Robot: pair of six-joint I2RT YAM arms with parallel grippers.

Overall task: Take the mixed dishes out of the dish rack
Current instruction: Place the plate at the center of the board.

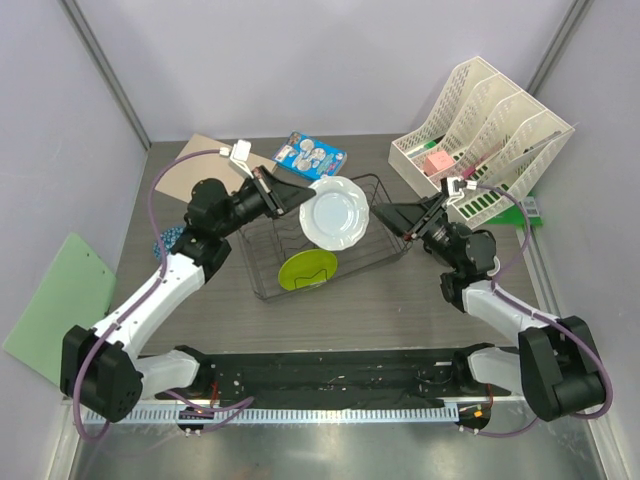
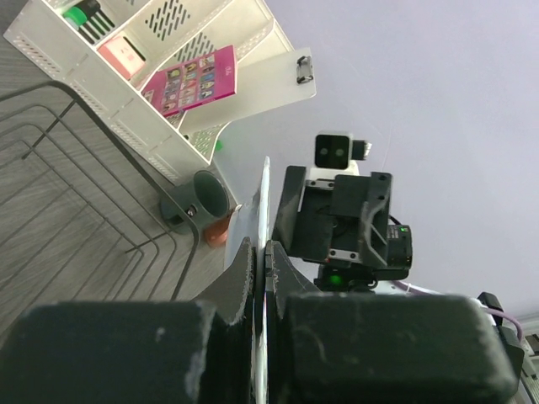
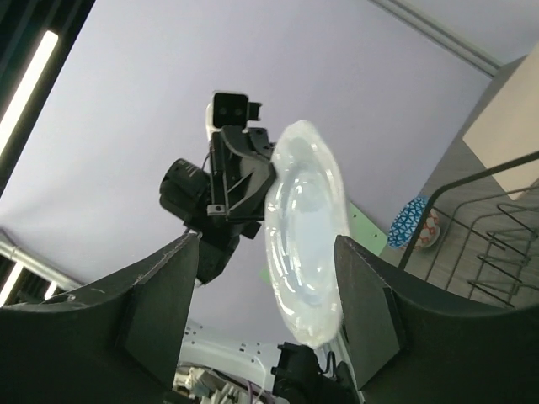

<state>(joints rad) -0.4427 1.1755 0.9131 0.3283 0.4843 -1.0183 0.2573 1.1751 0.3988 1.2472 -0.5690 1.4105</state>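
The grey table (image 1: pixel 400 300) carried the dish rack (image 1: pixel 365 258) at its middle, with the white slotted file organiser (image 1: pixel 485 140) standing at the far right corner. The white plate (image 1: pixel 335 212) was lifted above the far half of the rack and held roughly flat. The left gripper (image 1: pixel 300 197) was clamped on its left rim, and the left wrist view showed the plate edge-on between the two closed fingers (image 2: pixel 244 269).

The right gripper (image 1: pixel 392 216) hung just beside the plate's right edge. Its fingers (image 3: pixel 160 311) were spread wide apart, with the plate's face between them. It did not seem to touch the plate, though the angle left that unsure.

The lime-green plate (image 1: pixel 307 270) sat in the near part of the rack, leaning among the prongs. Out on the table, the grey mug (image 2: pixel 208 195) stood upright by the organiser, with the salmon-pink cup (image 2: pixel 217 233) just beside it. The blue speckled bowl (image 3: pixel 413 221) sat left of the rack.
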